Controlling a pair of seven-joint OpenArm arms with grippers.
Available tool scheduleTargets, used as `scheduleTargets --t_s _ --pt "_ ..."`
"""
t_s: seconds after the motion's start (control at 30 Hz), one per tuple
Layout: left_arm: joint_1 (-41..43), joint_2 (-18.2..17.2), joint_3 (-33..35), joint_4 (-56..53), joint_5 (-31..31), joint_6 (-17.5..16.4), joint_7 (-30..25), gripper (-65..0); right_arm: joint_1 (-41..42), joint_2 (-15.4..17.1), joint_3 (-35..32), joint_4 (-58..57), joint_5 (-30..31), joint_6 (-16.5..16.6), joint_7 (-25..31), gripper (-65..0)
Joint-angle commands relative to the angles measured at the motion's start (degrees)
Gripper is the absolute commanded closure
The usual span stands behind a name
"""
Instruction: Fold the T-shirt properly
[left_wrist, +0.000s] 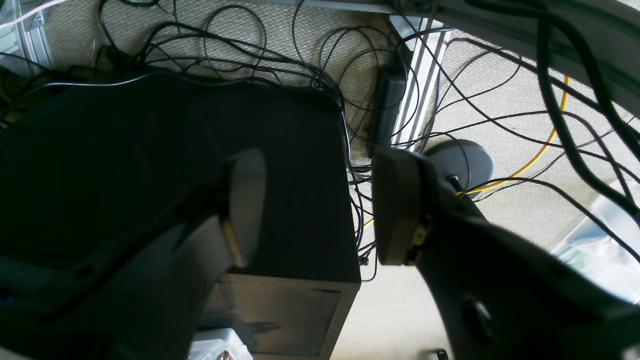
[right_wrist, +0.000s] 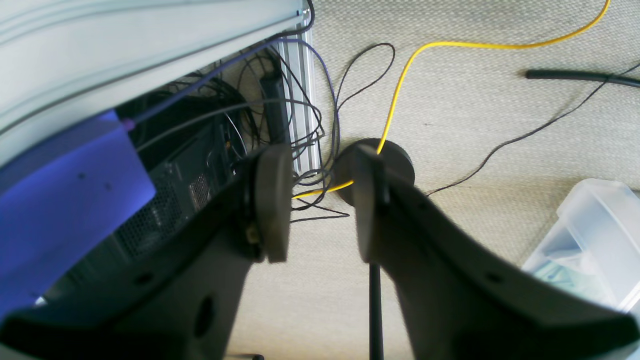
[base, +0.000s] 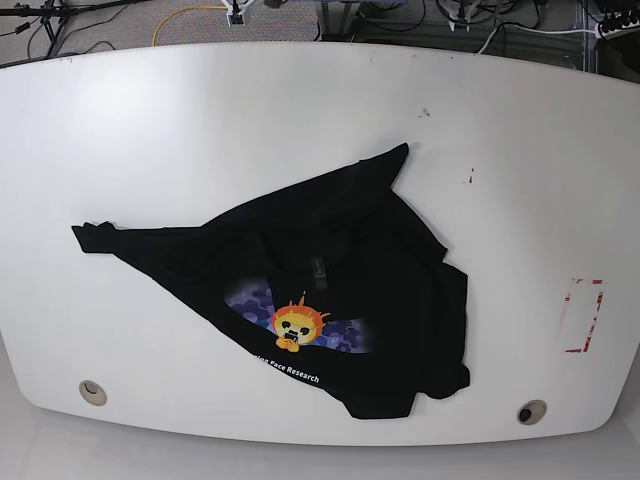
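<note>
Judging by the crumpled T-shirt (base: 330, 290) lying mid-worktop (base: 200, 120), print partly showing, we have folded nothing yet — both left gripper (left_wrist: 315, 205) and right gripper (right_wrist: 320, 200) hang off-table, jaws parted and empty.

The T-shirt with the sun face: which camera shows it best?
The base view: the T-shirt lies crumpled on the white table, print partly showing. Neither wrist view shows it at all, only floor, cables and open grippers.

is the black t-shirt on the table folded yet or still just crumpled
Not folded. The large black cloth T-shirt lies crumpled and skewed on the white table, its sun-face print partly covered.
</note>
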Motion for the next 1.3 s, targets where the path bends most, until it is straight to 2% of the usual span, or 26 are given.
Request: scheduleTargets --t_s 0.0,0.67,0.87,1.27 --pt "1.9 1.1 0.1 -0.6 1.1 0.2 -0.6 -32.0 -1.6 -0.2 -0.4 0.5 -0.2 -0.3 0.4 -19.5" --pt "7.0 0.6 -0.3 3.3 0.6 -0.1 -0.8 -32.2 -4.5 -0.7 -1.8 2.4 -0.1 -0.2 0.6 -19.1" --pt "12.9 0.1 0.1 9.2 -0.2 -0.1 -1.6 -32.1 -8.4 -0.9 -1.5 7.6 -0.2 -0.3 0.8 -18.8" --pt "18.1 -0.6 -0.5 17.5 0.4 0.0 -2.9 -31.9 -11.3 -1.2 -1.9 12.9 -0.3 -0.6 1.1 -19.1"
